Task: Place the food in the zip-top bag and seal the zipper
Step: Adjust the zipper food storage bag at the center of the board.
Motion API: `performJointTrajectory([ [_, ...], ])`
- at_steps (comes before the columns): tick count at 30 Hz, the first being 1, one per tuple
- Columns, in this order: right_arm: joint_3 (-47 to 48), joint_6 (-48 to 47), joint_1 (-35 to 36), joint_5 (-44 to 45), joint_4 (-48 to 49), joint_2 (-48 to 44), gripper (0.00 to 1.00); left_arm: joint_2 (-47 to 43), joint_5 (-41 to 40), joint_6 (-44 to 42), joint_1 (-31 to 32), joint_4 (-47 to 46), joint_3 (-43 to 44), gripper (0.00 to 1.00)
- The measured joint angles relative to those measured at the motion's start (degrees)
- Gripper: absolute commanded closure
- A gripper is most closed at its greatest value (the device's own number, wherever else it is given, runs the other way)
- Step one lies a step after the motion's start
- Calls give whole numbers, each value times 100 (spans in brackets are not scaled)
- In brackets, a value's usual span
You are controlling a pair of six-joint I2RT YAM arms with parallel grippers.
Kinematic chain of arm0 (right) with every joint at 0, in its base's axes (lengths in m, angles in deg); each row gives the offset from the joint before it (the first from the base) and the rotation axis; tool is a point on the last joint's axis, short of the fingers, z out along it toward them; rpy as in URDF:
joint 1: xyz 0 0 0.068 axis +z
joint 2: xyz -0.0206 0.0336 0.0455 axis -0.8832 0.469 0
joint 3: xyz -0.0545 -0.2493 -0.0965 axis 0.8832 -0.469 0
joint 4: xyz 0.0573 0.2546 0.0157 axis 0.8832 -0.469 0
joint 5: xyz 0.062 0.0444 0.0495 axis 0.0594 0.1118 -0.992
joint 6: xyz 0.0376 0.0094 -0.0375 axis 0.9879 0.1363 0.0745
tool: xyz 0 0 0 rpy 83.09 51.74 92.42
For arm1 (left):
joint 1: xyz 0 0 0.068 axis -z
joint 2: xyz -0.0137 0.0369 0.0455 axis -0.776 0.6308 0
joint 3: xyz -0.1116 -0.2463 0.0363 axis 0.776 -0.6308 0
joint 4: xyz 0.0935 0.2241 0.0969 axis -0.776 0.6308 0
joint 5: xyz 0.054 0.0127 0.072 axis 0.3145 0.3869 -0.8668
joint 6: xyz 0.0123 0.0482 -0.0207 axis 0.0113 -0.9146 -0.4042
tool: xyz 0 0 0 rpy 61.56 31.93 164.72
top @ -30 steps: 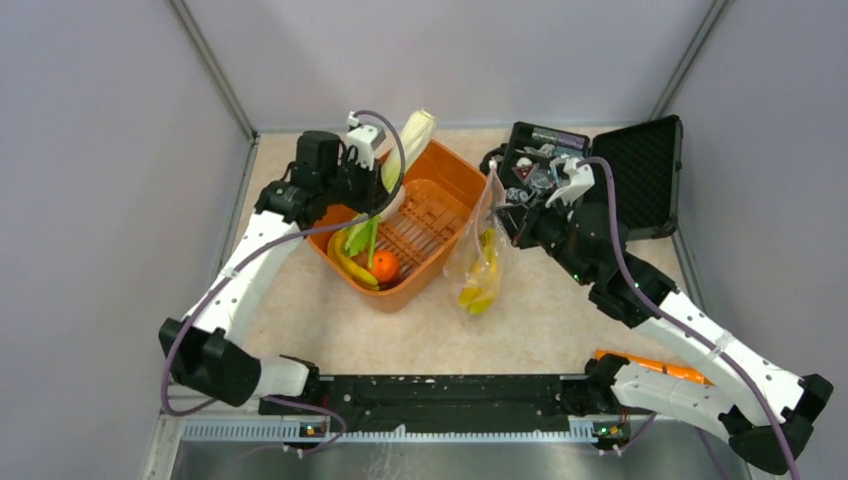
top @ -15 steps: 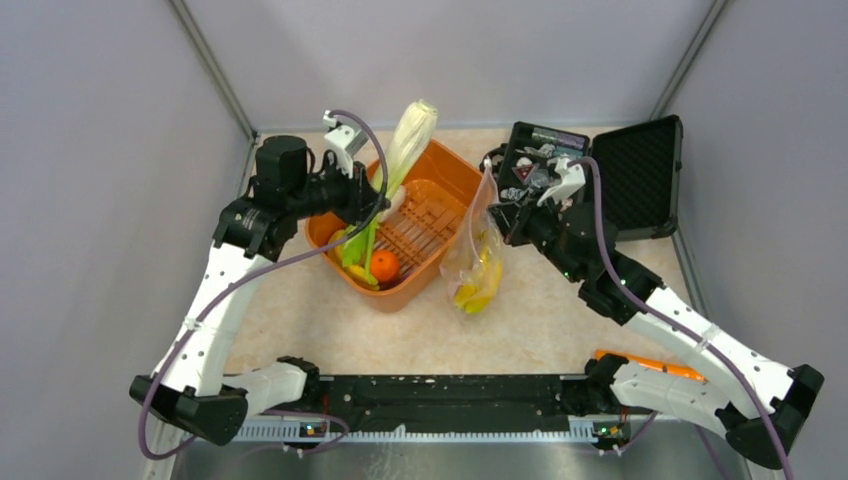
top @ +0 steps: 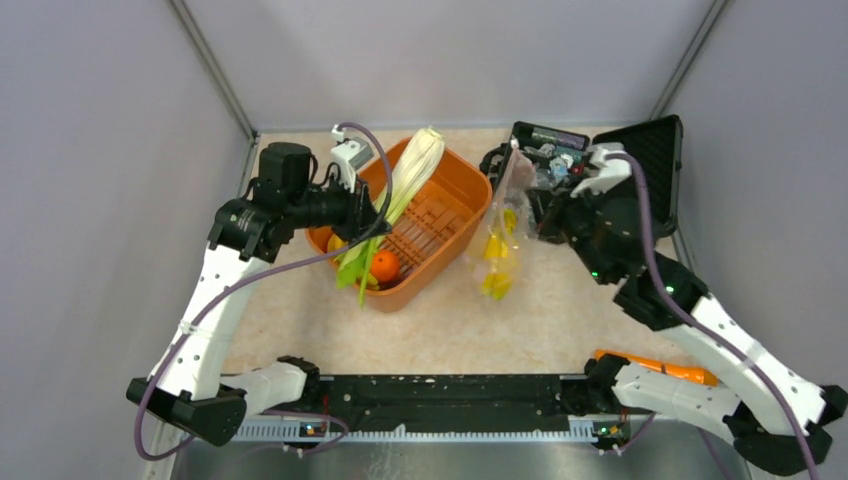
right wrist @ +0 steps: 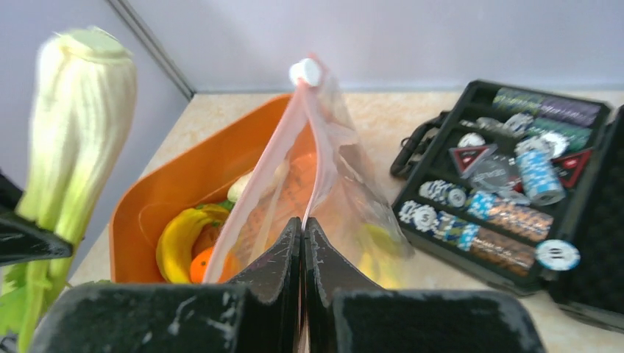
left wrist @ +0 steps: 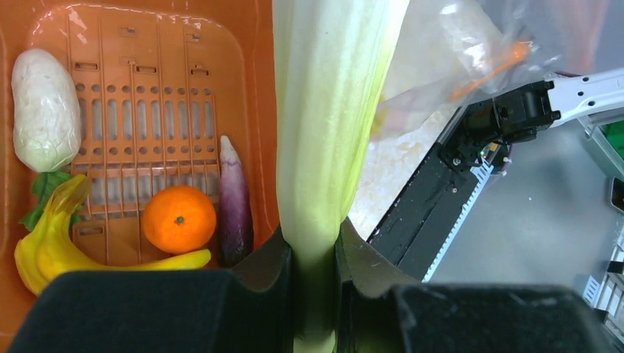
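The basket is orange, the stalk pale green, the zipper seemingly pinkish.

White arms, black joints, purple cables

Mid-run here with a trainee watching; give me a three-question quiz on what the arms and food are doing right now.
1. True or false: the left fingers grip the green stalk over the orange basket.
2. What already sits inside the zip-top bag pinched by the right fingers? A bananas B an apple C grapes
3. Fill in: the orange lies in the ____.
Key: 1 true; 2 A; 3 orange basket.
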Motion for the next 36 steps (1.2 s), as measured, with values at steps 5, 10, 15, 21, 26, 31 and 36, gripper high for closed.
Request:
performJointTrajectory([
  [5,748,-238,9,136,-1137,-916,100,2,55,0,7,-114,-11,100],
  [10,1482,-264,9,310,-1816,-1272,100,9,179,2,7,-227,-22,100],
  [15,1091,-133,7,42,-1722,-850,100,24,256,0,9,-258,-55,100],
  [21,-114,409,13,-551,-791,1062,100,24,225,-92,11,-190,-232,100],
  [26,-741,693,13,-791,-448,1576,100,96,229,-245,13,199,-269,98],
  [31,-831,835,13,-850,210,1099,100,286,37,-341,188,715,-267,100],
  [36,-1215,964,13,-857,752,616,100,557,-649,-262,1095,1187,-190,100],
])
